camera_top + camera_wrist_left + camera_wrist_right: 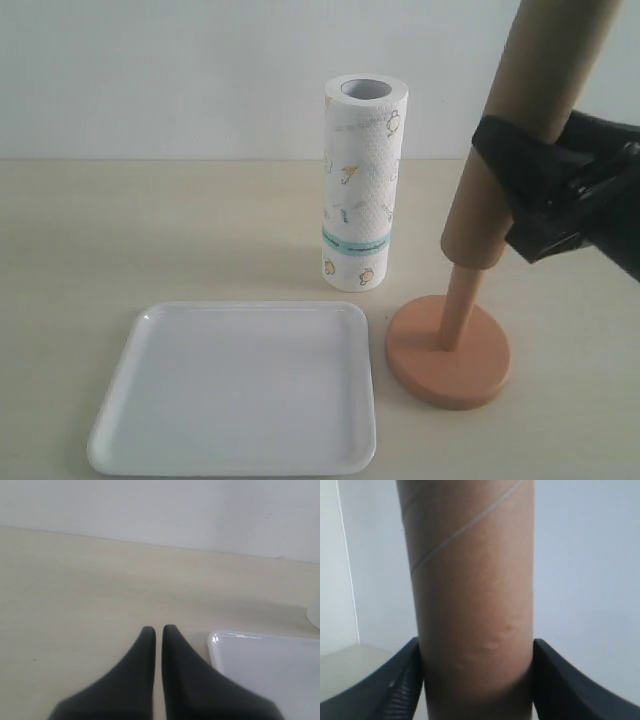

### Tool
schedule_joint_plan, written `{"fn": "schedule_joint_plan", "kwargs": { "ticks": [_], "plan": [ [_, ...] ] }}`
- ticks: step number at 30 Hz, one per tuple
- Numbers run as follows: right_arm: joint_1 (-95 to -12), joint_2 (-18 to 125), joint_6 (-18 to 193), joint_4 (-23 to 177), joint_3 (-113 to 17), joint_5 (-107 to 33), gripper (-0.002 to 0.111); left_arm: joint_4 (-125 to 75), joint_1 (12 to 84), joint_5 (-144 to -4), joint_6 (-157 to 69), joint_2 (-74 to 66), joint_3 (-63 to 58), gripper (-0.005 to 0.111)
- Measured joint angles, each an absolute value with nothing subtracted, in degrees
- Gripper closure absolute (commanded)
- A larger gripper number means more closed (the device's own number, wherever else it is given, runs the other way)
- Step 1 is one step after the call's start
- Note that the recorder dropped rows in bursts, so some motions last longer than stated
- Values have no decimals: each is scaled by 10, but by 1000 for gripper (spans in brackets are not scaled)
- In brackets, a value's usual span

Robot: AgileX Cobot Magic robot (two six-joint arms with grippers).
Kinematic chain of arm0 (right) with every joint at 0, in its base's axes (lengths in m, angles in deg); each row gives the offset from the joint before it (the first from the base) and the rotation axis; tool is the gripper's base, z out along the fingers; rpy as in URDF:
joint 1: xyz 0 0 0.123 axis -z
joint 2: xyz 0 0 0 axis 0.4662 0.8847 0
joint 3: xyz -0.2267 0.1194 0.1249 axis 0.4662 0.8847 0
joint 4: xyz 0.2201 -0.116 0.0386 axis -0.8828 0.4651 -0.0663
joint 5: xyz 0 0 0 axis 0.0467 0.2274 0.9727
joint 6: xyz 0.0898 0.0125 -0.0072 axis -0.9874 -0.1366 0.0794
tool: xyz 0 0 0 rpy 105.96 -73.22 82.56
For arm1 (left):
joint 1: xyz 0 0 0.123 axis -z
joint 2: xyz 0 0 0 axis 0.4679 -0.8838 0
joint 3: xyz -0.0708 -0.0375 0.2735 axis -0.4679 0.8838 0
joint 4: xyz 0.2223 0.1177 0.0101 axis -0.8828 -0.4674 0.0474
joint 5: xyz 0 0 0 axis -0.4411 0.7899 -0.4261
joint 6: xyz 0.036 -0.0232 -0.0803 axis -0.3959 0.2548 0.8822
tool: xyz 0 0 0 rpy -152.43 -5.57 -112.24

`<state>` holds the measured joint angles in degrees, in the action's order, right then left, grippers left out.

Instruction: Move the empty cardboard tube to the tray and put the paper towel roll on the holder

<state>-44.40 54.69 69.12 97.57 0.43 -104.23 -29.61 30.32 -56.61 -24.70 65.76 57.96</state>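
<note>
the step in hand looked like the first one: getting the empty cardboard tube [522,110] off the holder [450,365]. the right pincer [477,680] was clamped across the tube's middle, one dark finger on each side. the tube stood tilted, its lower end raised above the disc base with the slim rod showing beneath it, so the rod was probably not yet clear. the left pincer [158,635] was closed on nothing, tips together over bare worktop [120,230] beside a corner of the tray [240,400].

the next move seemed to call for a lift along the rod's line until the tube came free, then a carry across to the tray, near the worktop's front edge, left of the holder.

the tube was matte brown card with a spiral seam and a few shallow dents. the holder was smooth light wood. the tray was glossy white with rounded corners and a low rim. the paper towel roll [362,180], embossed and printed, stood upright behind the tray.
</note>
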Motion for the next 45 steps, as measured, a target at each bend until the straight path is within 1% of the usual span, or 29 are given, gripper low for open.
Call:
{"fn": "schedule_joint_plan", "kwargs": {
  "ticks": [6, 13, 20, 25, 29, 32, 36, 39, 42, 45],
  "plan": [
    [-444, 461, 677, 957, 0, -1031, 108, -296, 303, -566, -247, 658, 580, 103],
    [-444, 400, 630, 964, -61, -958, 108, -296, 303, -566, -247, 658, 580, 103],
    [-444, 361, 606, 971, -124, -918, 108, -296, 303, -566, -247, 658, 580, 103],
    [-444, 312, 603, 975, -160, -856, 108, -296, 303, -566, -247, 658, 580, 103],
    [-444, 257, 597, 1004, -205, -737, 108, -296, 303, -566, -247, 658, 580, 103],
    [-444, 222, 552, 1076, -253, -635, 108, -296, 303, -566, -247, 658, 580, 103],
    [-444, 201, 409, 1239, -306, -572, 108, -296, 303, -566, -247, 658, 580, 103],
    [-444, 201, 229, 1416, -347, -570, 108, -296, 303, -566, -247, 658, 580, 103],
    [-444, 219, 65, 1584, -385, -608, 109, -296, 303, -566, -247, 658, 580, 103],
    [-444, 244, -41, 1677, -415, -656, 109, -296, 303, -566, -247, 658, 580, 103]
  ]
}}
